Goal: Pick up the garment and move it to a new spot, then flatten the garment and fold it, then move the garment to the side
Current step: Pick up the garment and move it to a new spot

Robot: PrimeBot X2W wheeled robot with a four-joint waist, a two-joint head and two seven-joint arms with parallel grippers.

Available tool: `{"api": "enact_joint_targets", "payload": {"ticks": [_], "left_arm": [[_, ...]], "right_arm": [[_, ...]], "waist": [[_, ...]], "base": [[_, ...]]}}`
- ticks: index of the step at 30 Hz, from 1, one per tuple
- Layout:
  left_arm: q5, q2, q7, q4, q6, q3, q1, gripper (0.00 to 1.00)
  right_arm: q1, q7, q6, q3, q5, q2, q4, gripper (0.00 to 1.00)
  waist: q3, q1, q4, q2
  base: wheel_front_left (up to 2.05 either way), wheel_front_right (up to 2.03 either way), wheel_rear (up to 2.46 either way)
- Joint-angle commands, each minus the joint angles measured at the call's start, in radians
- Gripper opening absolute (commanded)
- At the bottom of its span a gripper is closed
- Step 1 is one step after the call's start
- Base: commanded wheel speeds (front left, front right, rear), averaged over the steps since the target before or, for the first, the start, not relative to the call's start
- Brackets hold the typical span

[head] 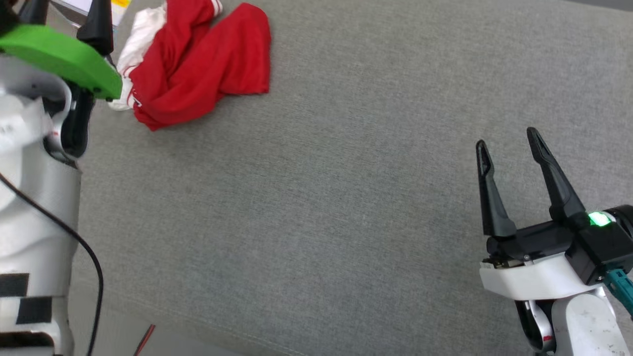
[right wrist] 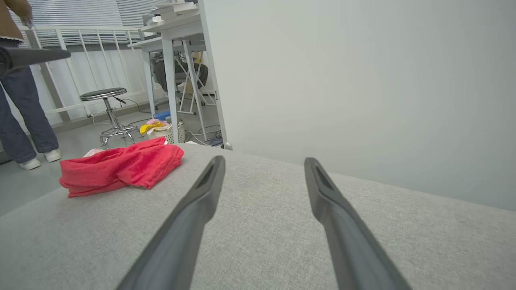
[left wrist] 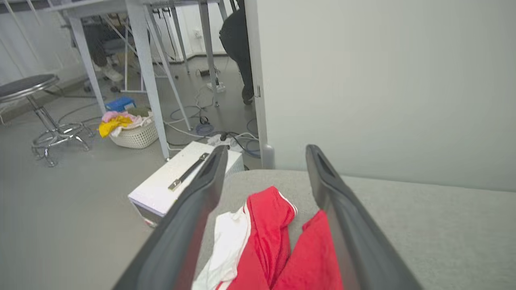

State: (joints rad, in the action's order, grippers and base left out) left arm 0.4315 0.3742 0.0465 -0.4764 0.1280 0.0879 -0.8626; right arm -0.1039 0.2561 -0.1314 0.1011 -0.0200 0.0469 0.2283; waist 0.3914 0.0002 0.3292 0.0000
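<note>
Setting is reading as a robotics lab or test room, not a home. A grey cloth-covered work surface (right wrist: 282, 241) is butting against a plain white partition (right wrist: 363, 80). Beyond it, white metal-legged desks (right wrist: 169, 72), a round stool (right wrist: 102, 94), a white equipment case (left wrist: 161, 189) and a basket (left wrist: 137, 139) of spare clothes are sitting on a bare grey floor (left wrist: 60, 209), with cables (left wrist: 240, 143) trailing loose. A person in jeans (right wrist: 20, 117) is standing beside a white railing (right wrist: 84, 60).
</note>
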Motion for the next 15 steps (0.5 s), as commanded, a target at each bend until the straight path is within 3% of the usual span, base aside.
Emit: {"api": "enact_joint_targets", "payload": {"ticks": [1, 4, 10, 15], "left_arm": [[0.073, 0.027, -0.096, -0.024, 0.002, 0.047, -0.036, 1.0], [0.217, 0.112, -0.291, -0.035, 0.002, 0.147, -0.114, 1.0], [0.34, 0.215, -0.538, -0.06, 0.003, 0.317, -0.218, 1.0], [0.388, 0.273, -0.657, -0.085, 0.003, 0.428, -0.257, 1.0]], "right_arm": [[-0.021, 0.006, 0.001, -0.002, 0.009, 0.003, 0.01, 1.0], [-0.042, 0.006, 0.001, -0.007, 0.01, 0.003, 0.014, 1.0], [-0.077, 0.006, 0.001, -0.021, 0.015, 0.003, 0.017, 1.0], [-0.098, 0.006, 0.001, -0.019, 0.011, 0.003, 0.023, 1.0]], "waist": [[0.102, -0.0002, -0.084, 0.0], [0.135, -0.0002, -0.097, 0.0], [0.195, -0.0002, -0.119, 0.0], [0.231, -0.0002, -0.143, 0.0]], "base": [[0.0, 0.0, 0.0], [0.0, 0.0, 0.0], [0.0, 0.0, 0.0], [0.0, 0.0, 0.0]]}}
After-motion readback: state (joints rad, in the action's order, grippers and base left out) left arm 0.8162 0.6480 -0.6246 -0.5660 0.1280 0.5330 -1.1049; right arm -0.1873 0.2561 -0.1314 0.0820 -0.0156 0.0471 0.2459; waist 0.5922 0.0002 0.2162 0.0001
